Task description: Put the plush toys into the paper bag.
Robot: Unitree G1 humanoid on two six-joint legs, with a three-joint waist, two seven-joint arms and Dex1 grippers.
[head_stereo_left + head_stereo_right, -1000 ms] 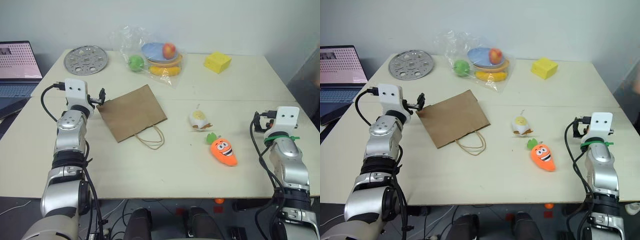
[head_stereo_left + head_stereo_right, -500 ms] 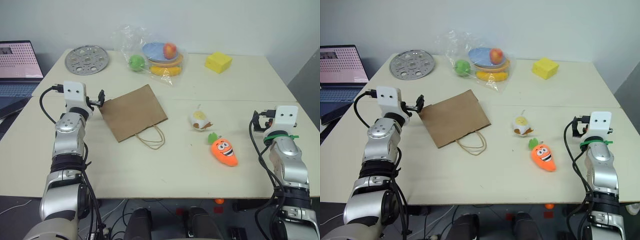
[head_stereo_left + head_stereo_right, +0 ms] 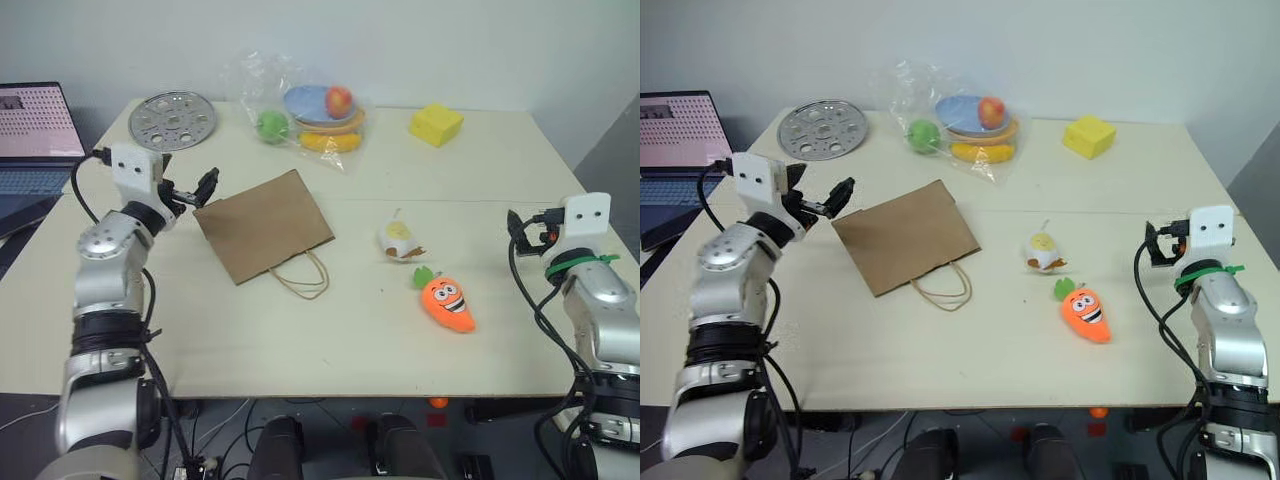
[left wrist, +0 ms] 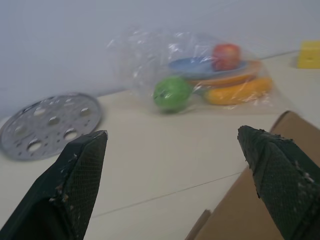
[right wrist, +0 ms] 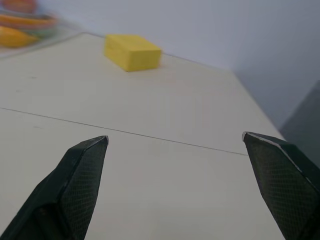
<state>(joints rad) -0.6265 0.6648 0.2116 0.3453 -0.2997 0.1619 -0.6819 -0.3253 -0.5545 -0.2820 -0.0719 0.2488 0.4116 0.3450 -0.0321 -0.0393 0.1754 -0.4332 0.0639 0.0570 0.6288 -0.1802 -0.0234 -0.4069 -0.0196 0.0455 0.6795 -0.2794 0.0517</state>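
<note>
**Both arms lifted off the table, nothing yet picked up**

Since a second ago the left gripper [image 3: 203, 186] has risen and swung outward: it lay low against the far-left corner of the paper bag [image 3: 263, 224], and now it hangs above the table, pointing toward that corner from about nine o'clock of the bag. The right gripper [image 3: 1154, 243] has also come up a little, its arm now leaning further out toward the table's right edge. Bag and toys lie just where they were. My reading is that the arms are only taking up a starting pose; no step of the packing is done.

The left gripper's fingers [image 4: 80, 175] stand wide apart and hold nothing. Through the gap the left wrist view shows the bag's brown corner, the clear plastic bag of fruit [image 4: 200, 75] and a perforated metal disc [image 4: 47, 125]. The right gripper's fingers [image 5: 75, 180] are likewise spread and empty, looking across bare table toward the yellow block [image 5: 132, 51].

The paper bag lies flat, its mouth and loop handles [image 3: 302, 277] turned toward the robot. At three o'clock of the bag, well apart from it, sits the white egg toy [image 3: 398, 240]; the orange carrot toy [image 3: 445, 301] lies just beyond, at about five o'clock of the egg. Both are nearer the right gripper. The bag would probably need opening before either toy goes in.
</note>
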